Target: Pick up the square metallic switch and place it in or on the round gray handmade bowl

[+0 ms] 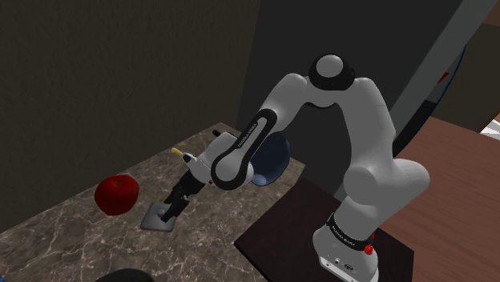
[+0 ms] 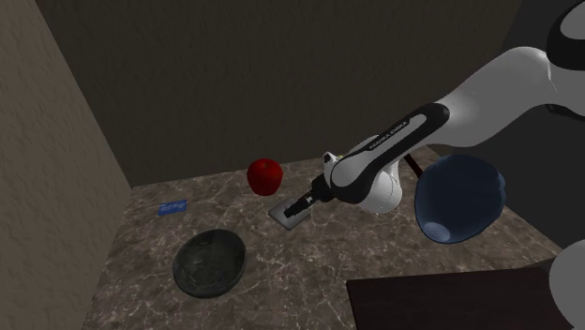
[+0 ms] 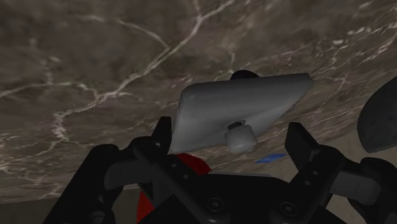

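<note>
The switch (image 1: 158, 219) is a square grey plate with a small toggle, lying flat on the marble counter (image 1: 72, 240). My gripper (image 1: 172, 210) is down on it, tilted. In the wrist view the plate (image 3: 235, 102) lies between my two fingers and its toggle (image 3: 240, 137) is at the middle of the gripper (image 3: 230, 133). The fingers stand wide apart, one by the plate's edge, the other clear of it. The round dark grey bowl (image 2: 211, 263) sits on the counter, toward the second exterior view's lower left of the switch (image 2: 284, 215) and gripper (image 2: 302, 207).
A red apple (image 1: 116, 194) stands close beside the switch. A small blue item (image 2: 172, 207) lies near the wall beyond the bowl. A large dark blue rounded vessel (image 2: 457, 198) stands behind my forearm. A dark brown stand top (image 1: 320, 232) borders the counter.
</note>
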Action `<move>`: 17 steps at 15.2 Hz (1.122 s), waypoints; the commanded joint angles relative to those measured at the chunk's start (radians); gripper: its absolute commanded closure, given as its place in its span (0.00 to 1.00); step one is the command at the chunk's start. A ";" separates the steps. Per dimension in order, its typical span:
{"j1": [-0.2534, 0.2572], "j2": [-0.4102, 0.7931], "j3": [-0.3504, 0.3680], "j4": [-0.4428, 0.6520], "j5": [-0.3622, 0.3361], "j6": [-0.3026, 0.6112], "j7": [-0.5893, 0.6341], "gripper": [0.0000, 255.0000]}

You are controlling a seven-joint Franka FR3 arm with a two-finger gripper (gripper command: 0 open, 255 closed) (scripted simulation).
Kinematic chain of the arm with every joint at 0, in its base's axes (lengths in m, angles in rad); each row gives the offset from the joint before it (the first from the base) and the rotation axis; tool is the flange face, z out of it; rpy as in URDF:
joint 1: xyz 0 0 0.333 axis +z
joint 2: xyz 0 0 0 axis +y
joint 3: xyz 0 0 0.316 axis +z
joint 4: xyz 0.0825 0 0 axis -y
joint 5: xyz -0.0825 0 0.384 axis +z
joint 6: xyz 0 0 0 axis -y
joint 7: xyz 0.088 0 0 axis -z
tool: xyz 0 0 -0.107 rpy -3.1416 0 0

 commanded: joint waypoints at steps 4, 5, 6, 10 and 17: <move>0.001 0.000 0.000 0.000 0.000 0.000 0.000 1.00; 0.001 0.000 0.000 0.000 0.000 0.000 0.000 1.00; 0.001 0.000 0.000 0.000 0.000 0.000 0.000 1.00; 0.001 0.000 0.000 0.000 0.000 0.000 0.000 1.00; -0.043 -0.060 0.056 -0.027 0.013 -0.035 0.028 1.00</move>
